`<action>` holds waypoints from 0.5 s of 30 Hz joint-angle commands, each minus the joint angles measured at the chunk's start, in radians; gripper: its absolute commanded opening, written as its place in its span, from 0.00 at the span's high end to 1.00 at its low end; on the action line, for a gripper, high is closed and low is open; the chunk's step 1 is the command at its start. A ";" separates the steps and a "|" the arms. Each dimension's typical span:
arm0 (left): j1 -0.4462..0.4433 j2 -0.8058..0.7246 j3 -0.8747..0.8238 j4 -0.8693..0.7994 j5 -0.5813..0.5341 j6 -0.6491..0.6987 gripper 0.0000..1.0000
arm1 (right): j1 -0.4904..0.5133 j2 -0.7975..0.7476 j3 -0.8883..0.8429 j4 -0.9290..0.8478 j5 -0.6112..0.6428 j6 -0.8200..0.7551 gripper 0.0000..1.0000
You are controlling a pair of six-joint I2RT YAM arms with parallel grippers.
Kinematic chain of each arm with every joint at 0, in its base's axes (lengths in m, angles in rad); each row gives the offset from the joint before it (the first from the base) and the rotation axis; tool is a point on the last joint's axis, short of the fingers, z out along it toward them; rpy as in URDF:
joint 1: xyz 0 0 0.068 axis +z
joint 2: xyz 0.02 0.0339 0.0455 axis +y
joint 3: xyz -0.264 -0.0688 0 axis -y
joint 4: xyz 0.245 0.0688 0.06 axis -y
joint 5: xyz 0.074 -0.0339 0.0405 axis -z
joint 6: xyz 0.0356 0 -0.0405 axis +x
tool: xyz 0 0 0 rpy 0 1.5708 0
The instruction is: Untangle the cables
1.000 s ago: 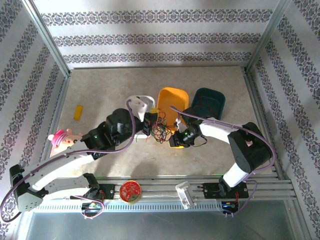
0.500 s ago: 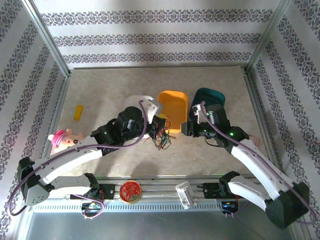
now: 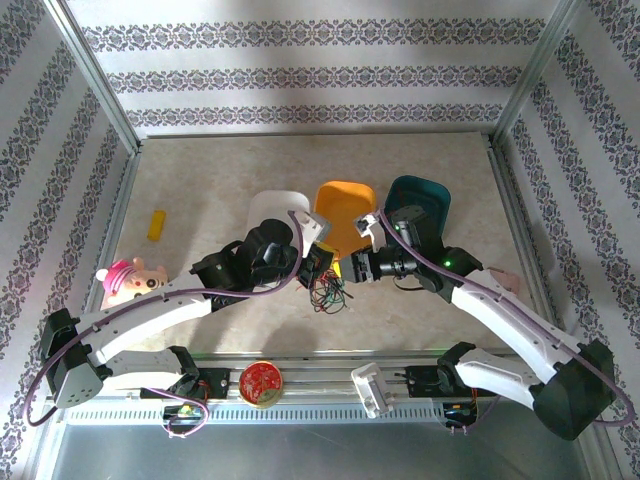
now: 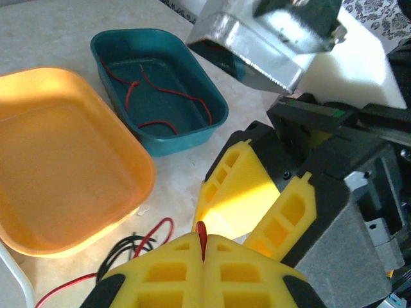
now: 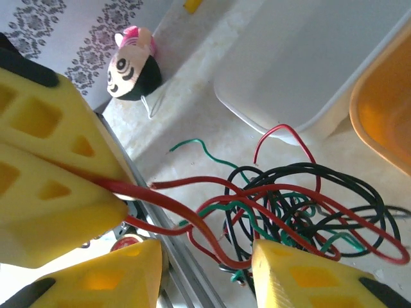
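The cables [image 3: 328, 292] hang as a loose tangle of black, red and green strands [image 5: 302, 205] in the air in front of the orange tray. My left gripper [image 3: 321, 266] is shut on one red cable [image 4: 201, 232], which sticks up between its closed yellow fingers [image 5: 45, 186]. That strand runs down into the tangle. My right gripper [image 3: 352, 268] faces the left one closely and stands open [image 5: 205, 273]. A loop of the red cable passes between its fingers [image 4: 289, 215] without being pinched. Another red cable [image 4: 160, 96] lies inside the teal tray.
A white tray [image 3: 275, 210], an orange tray [image 3: 345, 205] and a teal tray [image 3: 425, 205] stand in a row behind the grippers. A pink toy [image 3: 125, 277] and a yellow piece [image 3: 157, 225] lie at the left. A red tin [image 3: 262, 382] sits on the front rail.
The right gripper pulled back towards the teal tray, then came in again to face the left gripper. The left gripper shifted slightly right, still holding the red cable.
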 commanded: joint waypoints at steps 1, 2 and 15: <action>0.010 -0.006 -0.015 0.017 0.018 -0.025 1.00 | 0.005 -0.002 0.016 0.081 -0.035 0.016 0.59; 0.010 -0.008 -0.018 0.021 0.027 -0.026 1.00 | 0.005 0.002 0.010 0.095 -0.031 0.018 0.59; 0.010 -0.057 -0.061 0.050 0.081 -0.048 1.00 | -0.006 0.149 -0.018 0.242 -0.026 0.031 0.59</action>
